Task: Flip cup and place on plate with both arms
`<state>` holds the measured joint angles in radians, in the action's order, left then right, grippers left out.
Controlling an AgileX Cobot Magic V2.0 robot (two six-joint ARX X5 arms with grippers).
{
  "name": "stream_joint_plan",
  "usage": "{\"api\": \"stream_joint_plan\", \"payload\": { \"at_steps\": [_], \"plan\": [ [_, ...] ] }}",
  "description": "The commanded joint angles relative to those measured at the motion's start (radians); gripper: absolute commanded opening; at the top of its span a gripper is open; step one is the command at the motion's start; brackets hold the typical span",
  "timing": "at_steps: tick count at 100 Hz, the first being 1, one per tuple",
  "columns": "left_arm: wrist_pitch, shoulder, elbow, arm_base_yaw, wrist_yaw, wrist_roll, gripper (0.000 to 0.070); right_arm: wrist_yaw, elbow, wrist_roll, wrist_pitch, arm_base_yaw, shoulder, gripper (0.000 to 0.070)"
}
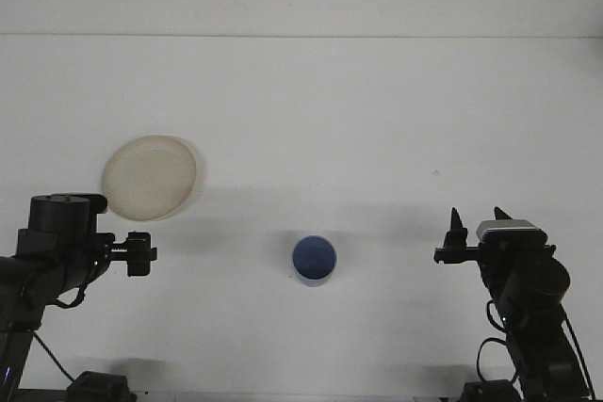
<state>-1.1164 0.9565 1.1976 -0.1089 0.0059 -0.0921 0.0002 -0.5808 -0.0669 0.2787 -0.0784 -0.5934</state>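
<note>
Left gripper [139, 254] low at the left edge, pointing right toward the cup [313, 260]; fingers spread open. Nothing held. Right gripper [479, 223] at the lower right, fingers spread apart and empty, tips pointing up the frame. Well apart from both, blue cup on the white worktop [330, 110], roughly midway between the two arms (seen from above as a blue disc; mouth-up or bottom-up not clear). Cream plate [150, 177] farther back on the left, bare, just beyond the left arm and well clear of the cup.
</note>
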Motion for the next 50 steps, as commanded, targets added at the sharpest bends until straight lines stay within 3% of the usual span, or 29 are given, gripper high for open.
{"api": "stream_joint_plan", "payload": {
  "at_steps": [1, 13, 35, 50],
  "plan": [
    [0.0, 0.019, 0.041, -0.023, 0.006, 0.001, 0.0508, 0.0, -0.009, 0.008, -0.01, -0.003, -0.003, 0.0496],
    [-0.003, 0.063, 0.072, -0.105, 0.006, -0.011, 0.0508, 0.0, -0.009, 0.008, -0.01, -0.003, -0.003, 0.0496],
    [0.073, 0.228, 0.127, -0.339, 0.006, -0.095, 0.0508, 0.0, -0.009, 0.008, -0.01, -0.003, -0.003, 0.0496],
    [0.159, 0.371, 0.198, -0.476, 0.054, -0.14, 0.0505, 0.0, -0.009, 0.008, -0.009, -0.003, -0.003, 0.0496]
  ]
}}
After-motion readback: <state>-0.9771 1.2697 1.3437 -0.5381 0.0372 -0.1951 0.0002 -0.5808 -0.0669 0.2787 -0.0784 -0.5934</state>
